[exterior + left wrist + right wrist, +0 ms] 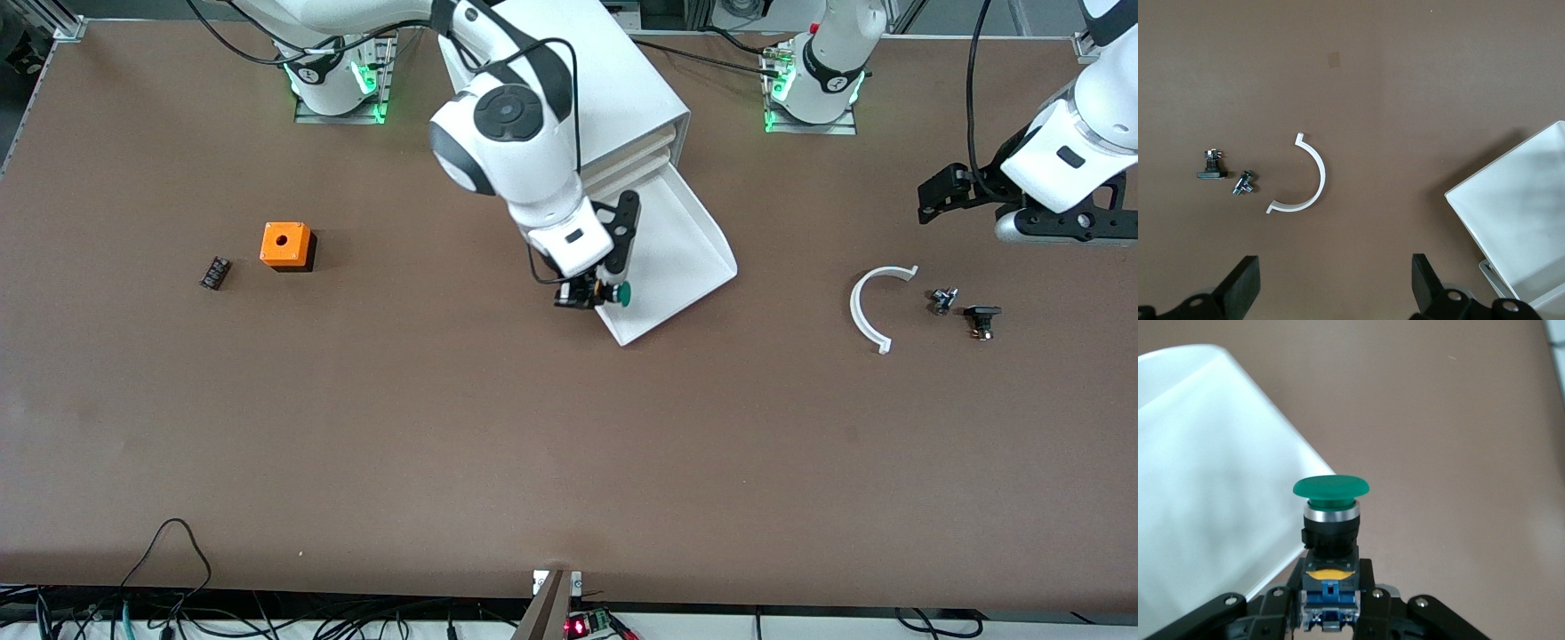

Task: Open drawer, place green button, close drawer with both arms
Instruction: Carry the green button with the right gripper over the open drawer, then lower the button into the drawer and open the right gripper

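Observation:
The bottom drawer (689, 244) is pulled out of the white cabinet (622, 89), and its tray shows nothing inside. My right gripper (591, 296) is shut on the button (620, 293) and holds it by its blue and black body over the drawer's rim, at the side toward the right arm's end. In the right wrist view the green cap (1331, 488) stands over the tray's edge (1281, 430), gripped at the body by the right gripper (1331, 590). My left gripper (933, 200) is open and empty, up over bare table toward the left arm's end (1335, 267).
An orange cube with a hole (285, 245) and a small black part (214, 272) lie toward the right arm's end. A white curved piece (867, 311), a small metal part (942, 300) and a black part (981, 318) lie below the left gripper.

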Controlling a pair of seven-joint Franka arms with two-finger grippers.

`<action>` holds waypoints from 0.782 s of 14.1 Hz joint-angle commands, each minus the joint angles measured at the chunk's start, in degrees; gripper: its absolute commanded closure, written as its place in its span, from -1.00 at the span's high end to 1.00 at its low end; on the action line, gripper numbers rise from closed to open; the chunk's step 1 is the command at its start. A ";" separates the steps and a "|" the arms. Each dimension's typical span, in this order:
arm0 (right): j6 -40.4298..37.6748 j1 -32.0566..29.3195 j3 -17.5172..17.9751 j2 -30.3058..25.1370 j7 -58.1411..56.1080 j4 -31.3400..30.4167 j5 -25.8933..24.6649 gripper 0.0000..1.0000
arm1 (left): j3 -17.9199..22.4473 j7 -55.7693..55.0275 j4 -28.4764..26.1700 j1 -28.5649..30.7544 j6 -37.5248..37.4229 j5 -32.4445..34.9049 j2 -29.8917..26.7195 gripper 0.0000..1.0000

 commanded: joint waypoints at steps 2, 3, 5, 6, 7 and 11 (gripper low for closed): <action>-4.61 2.10 4.67 4.88 -4.14 3.07 -7.52 -0.63 | -0.26 -0.84 2.11 -0.16 -1.62 0.91 0.86 1.00; -5.84 2.71 6.34 5.24 -4.06 3.77 -10.07 -0.63 | -0.26 -0.75 2.11 -0.16 -1.62 0.91 0.86 1.00; -7.35 3.33 6.45 6.55 -4.23 4.04 -11.41 -0.63 | -0.26 -0.84 2.11 -0.16 -1.62 0.91 0.86 1.00; -7.43 4.46 6.45 7.86 -4.23 4.21 -12.28 -0.63 | -0.26 -0.84 2.11 -0.16 -1.62 0.91 0.86 1.00; -7.44 5.08 6.53 8.84 -4.14 4.47 -13.69 -0.63 | -0.26 -0.84 2.11 -0.16 -1.79 0.91 0.95 1.00; -9.62 6.58 6.62 10.86 -4.06 4.83 -15.19 -0.63 | -0.35 -0.84 2.11 -0.16 -1.88 0.91 0.86 1.00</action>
